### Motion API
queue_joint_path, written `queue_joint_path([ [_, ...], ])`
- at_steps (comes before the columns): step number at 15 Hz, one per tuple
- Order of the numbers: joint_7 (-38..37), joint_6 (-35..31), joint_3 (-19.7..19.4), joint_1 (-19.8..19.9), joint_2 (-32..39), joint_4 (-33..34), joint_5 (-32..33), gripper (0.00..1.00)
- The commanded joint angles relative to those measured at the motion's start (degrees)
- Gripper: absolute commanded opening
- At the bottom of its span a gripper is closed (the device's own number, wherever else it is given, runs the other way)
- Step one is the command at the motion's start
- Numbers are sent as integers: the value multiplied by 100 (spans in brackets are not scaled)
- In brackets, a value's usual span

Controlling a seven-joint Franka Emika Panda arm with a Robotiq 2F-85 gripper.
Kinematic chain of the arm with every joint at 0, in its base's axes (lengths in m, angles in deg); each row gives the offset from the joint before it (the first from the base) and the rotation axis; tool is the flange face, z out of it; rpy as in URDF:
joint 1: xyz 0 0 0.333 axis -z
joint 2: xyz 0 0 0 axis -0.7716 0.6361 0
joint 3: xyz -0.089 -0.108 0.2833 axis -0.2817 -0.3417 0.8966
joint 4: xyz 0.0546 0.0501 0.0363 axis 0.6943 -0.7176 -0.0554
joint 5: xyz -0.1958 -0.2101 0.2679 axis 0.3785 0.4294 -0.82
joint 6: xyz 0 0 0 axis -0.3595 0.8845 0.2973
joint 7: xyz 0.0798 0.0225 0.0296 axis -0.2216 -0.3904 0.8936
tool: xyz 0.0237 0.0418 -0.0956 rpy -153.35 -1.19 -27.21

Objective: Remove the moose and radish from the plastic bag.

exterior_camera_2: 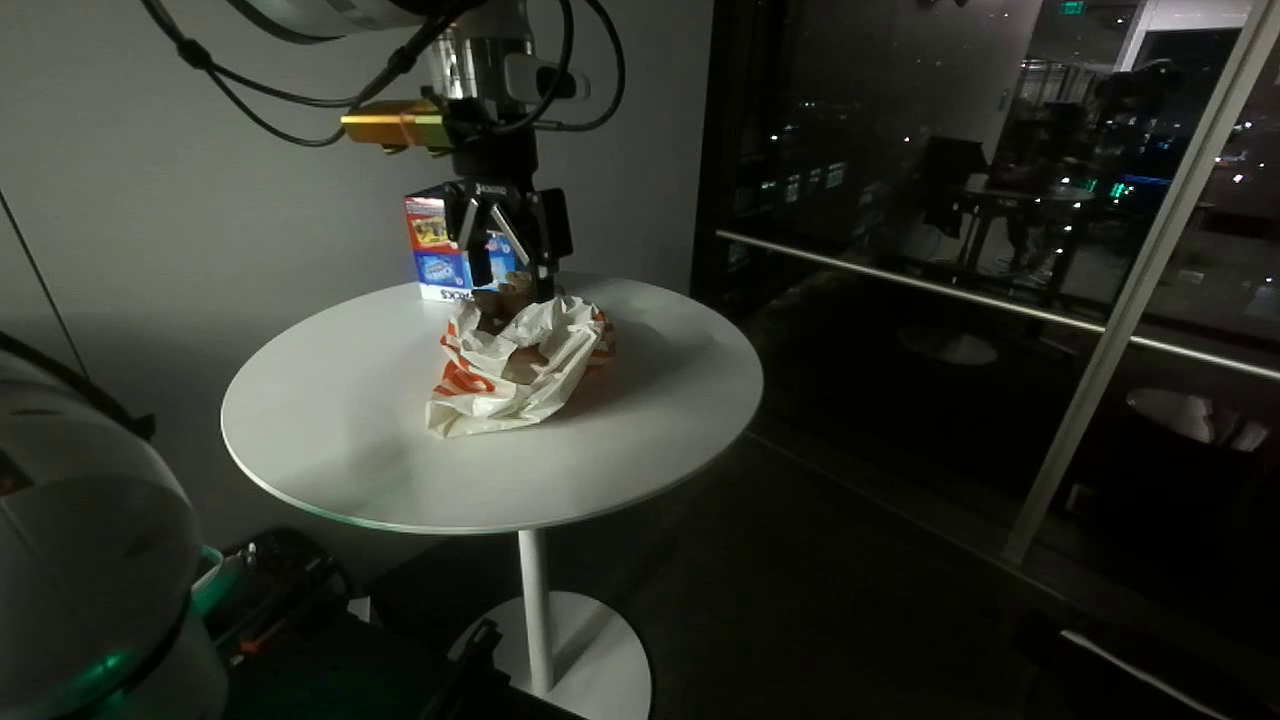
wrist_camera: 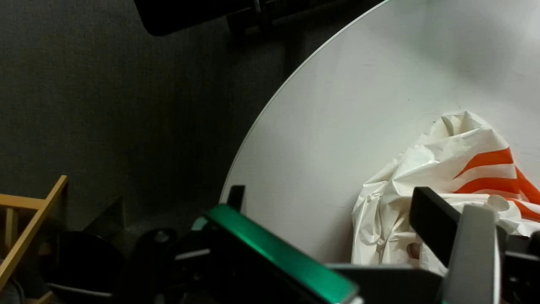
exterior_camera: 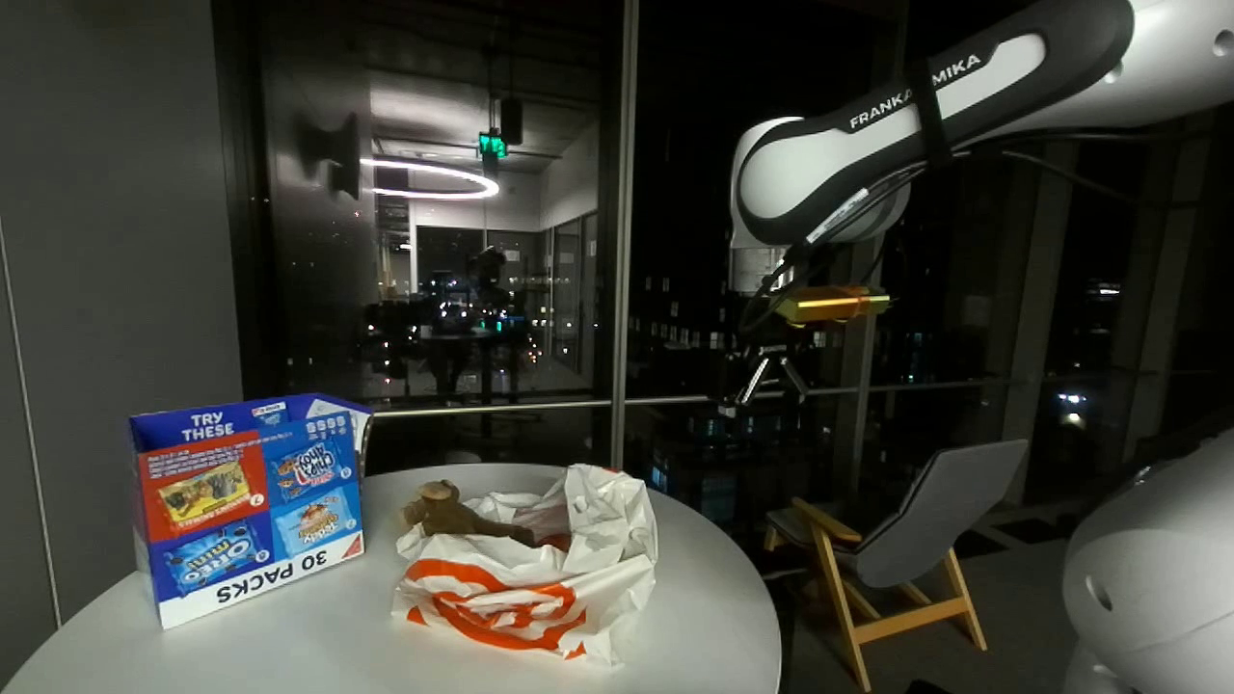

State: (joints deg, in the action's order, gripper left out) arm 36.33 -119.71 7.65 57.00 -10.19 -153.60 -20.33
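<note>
A crumpled white plastic bag with orange-red stripes (exterior_camera: 521, 598) (exterior_camera_2: 510, 385) lies on the round white table in both exterior views; part of it shows in the wrist view (wrist_camera: 447, 164). A brown plush, the moose (exterior_camera: 458, 516), sticks out of the bag's mouth, and its brown part shows in an exterior view (exterior_camera_2: 492, 312). A pinkish form (exterior_camera_2: 525, 364) shows inside the bag; it may be the radish, but I cannot tell. My gripper (exterior_camera: 764, 393) (exterior_camera_2: 512, 282) (wrist_camera: 329, 198) is open and empty, held above table height, apart from the bag, which shows behind its right finger in the wrist view.
A blue and red snack box (exterior_camera: 251, 501) (exterior_camera_2: 440, 260) stands on the table (exterior_camera: 713, 598) beside the bag. The table's curved edge shows in the wrist view (wrist_camera: 261, 114). A grey chair with wooden legs (exterior_camera: 897, 530) stands on the floor by the windows.
</note>
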Motion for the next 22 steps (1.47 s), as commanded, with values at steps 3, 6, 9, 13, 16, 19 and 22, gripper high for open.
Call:
queue_joint_path([
  [3,-10,15,-23,-26,3,12,13,100],
  [6,-10,15,-23,-26,3,12,13,100],
  [9,-10,15,-23,-26,3,12,13,100],
  [13,134,-193,146,-199,257,109,109,100],
  [16,400,-500,412,-665,748,393,-6,100],
  [19,649,-833,649,-1164,1246,762,-183,100],
  [22,910,-1187,853,-1506,1760,1194,-160,100],
])
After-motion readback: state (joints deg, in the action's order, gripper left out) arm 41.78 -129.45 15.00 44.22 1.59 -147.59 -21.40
